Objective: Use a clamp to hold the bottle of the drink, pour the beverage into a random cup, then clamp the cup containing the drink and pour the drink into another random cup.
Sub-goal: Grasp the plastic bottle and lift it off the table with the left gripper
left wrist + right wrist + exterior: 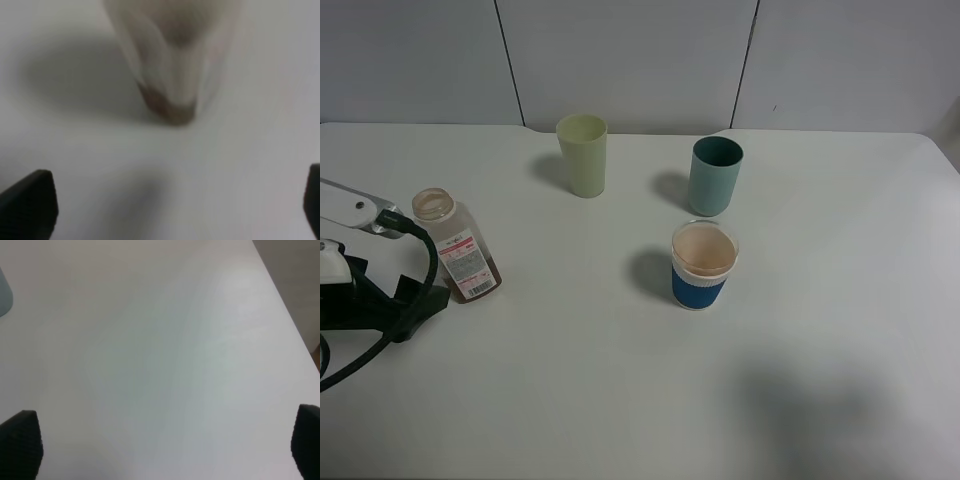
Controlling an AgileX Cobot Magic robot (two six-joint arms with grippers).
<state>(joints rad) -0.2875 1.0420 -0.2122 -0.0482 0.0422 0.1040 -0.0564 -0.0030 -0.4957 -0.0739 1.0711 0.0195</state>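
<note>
White worktop [620, 400] is seen carrying the bottle of the drink [460, 252] near its left edge, upright, with brown liquid at its base. The left clamp [172, 210] is spread wide, and the bottle is placed just ahead of its jaws, ungripped. The right clamp [165, 445] is likewise spread, empty, over the worktop by the right edge.

uncapped bottle [460, 255] left of blue-and-white cup [702, 268]

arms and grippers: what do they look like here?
Left arm: black body, white-grey link on top, black cable looping beside it. Left gripper: plain black finger ends. Right gripper: black fingertips, pebbled texture. No markings visible.
</note>
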